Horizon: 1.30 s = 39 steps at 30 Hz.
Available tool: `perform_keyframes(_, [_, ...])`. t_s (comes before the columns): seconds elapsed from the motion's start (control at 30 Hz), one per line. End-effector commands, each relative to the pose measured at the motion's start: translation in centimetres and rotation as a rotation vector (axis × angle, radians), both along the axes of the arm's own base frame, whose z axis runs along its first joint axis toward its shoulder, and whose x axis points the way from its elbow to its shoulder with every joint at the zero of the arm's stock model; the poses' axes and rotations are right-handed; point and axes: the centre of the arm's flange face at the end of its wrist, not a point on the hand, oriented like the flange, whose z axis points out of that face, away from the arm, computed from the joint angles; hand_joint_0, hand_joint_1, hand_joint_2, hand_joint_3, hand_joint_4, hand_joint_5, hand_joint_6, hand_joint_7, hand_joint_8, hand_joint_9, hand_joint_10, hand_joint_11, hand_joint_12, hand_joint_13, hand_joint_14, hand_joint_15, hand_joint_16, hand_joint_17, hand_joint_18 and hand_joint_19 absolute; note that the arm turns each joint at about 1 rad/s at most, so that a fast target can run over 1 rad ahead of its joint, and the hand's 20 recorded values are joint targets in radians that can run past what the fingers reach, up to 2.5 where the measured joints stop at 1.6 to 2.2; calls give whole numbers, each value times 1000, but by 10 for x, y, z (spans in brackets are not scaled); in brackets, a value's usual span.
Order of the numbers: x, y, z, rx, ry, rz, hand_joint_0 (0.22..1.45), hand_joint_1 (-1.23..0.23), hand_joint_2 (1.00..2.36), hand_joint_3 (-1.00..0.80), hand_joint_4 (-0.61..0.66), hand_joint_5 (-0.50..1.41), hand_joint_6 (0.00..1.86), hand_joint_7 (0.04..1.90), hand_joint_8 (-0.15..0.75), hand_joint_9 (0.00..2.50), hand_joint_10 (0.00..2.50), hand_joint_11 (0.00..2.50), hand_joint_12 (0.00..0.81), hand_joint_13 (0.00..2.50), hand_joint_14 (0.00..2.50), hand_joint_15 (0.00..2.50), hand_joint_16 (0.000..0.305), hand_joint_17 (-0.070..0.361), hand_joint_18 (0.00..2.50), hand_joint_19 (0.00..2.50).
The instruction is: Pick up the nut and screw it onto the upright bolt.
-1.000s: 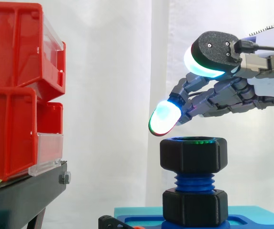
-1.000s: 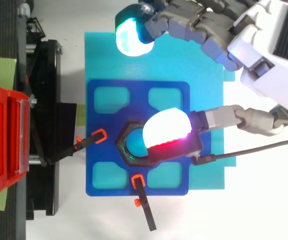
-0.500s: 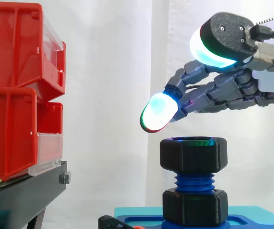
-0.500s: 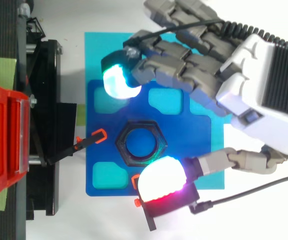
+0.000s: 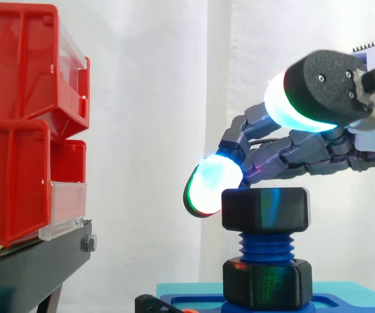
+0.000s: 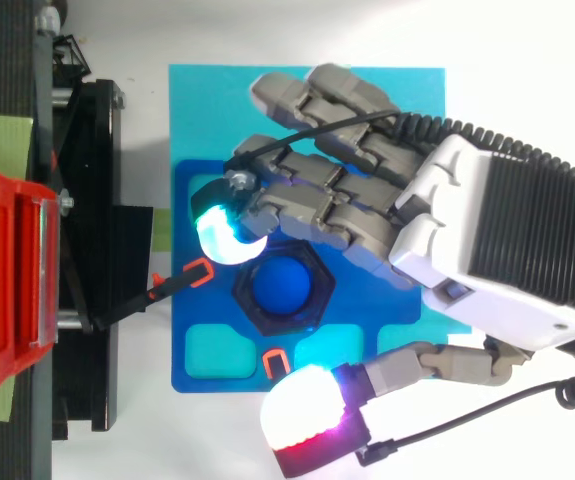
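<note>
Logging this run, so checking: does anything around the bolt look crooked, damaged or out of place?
Nothing stands out. The nut sits level on the upright bolt, the lower nut sits flat on the blue plate, and nothing looks cracked or askew.

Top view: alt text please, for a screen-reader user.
The hand hovers over a black nut on the blue bolt, one glowing fingertip at the nut's edge, thumb spread clear. The bolt stands on a blue plate; red bins at left.

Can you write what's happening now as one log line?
hand: open, over nut | nut: on blue bolt | fingertip: beside nut
</note>
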Motion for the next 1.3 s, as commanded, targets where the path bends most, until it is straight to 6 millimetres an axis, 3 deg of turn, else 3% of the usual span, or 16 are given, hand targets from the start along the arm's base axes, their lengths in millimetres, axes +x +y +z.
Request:
perform_keyframes(0.0, [0, 1, -2, 2, 3, 6, 389, -377, 1000, -500, 233, -112, 504, 1009, 287, 484, 0, 0, 361, 103, 0, 0, 54, 121, 0, 0])
perform_keyframes(0.6, [-1, -5, -4, -2, 24, 5, 401, -382, 1000, -500, 206, -47, 500, 1400, 305, 616, 0, 0, 357, 198, 0, 0, 51, 115, 0, 0])
perform_keyframes(1.0, [-14, -18, -15, -16, 144, 9, 429, -418, 1000, -500, 162, -9, 594, 1308, 290, 754, 0, 0, 352, 333, 0, 0, 43, 97, 0, 0])
perform_keyframes(1.27, [-21, -28, -4, -5, 164, -2, 439, -424, 1000, -500, 107, 8, 614, 1254, 264, 864, 0, 0, 349, 427, 0, 0, 40, 90, 69, 0])
